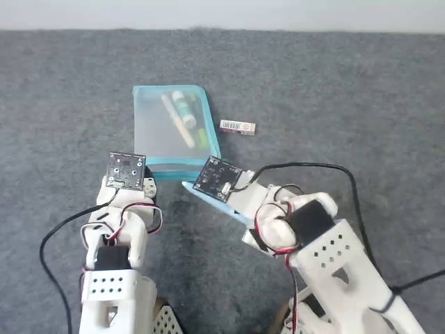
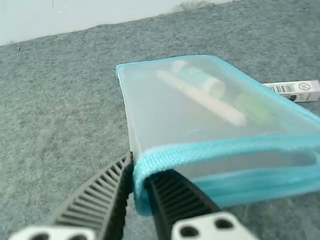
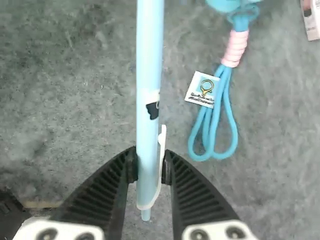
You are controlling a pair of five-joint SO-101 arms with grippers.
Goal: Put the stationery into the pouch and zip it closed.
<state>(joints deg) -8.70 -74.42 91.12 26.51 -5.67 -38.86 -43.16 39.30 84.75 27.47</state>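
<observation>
Right gripper pinches the slim light-blue plastic pen. Its fingers are closed almost fully on the clip end, and the barrel sticks out ahead.

In the high view the pen's long axis runs diagonally, near-right to far-left. Its free end sits just near of the pouch's near edge, about mid-width. The translucent plastic pouch with teal zip edging is mid-table with its near end held up, zip side toward the arms.

The pen lies more along that edge than into it. It likely needs to swing so the tip points far before it can enter.

Left gripper clamps the pouch's near-left corner on the zip band, with its fingers squeezed onto the fabric. The mouth looks slightly parted, two teal bands with a gap between them, though I can't be sure.

Inside the pouch are a white stick, a green-and-white tube and a green item.

A small white barcode box lies outside, just right of the pouch. The teal cord loop with pink wrap lies on the grey felt mat beside the pen, not touching it.
</observation>
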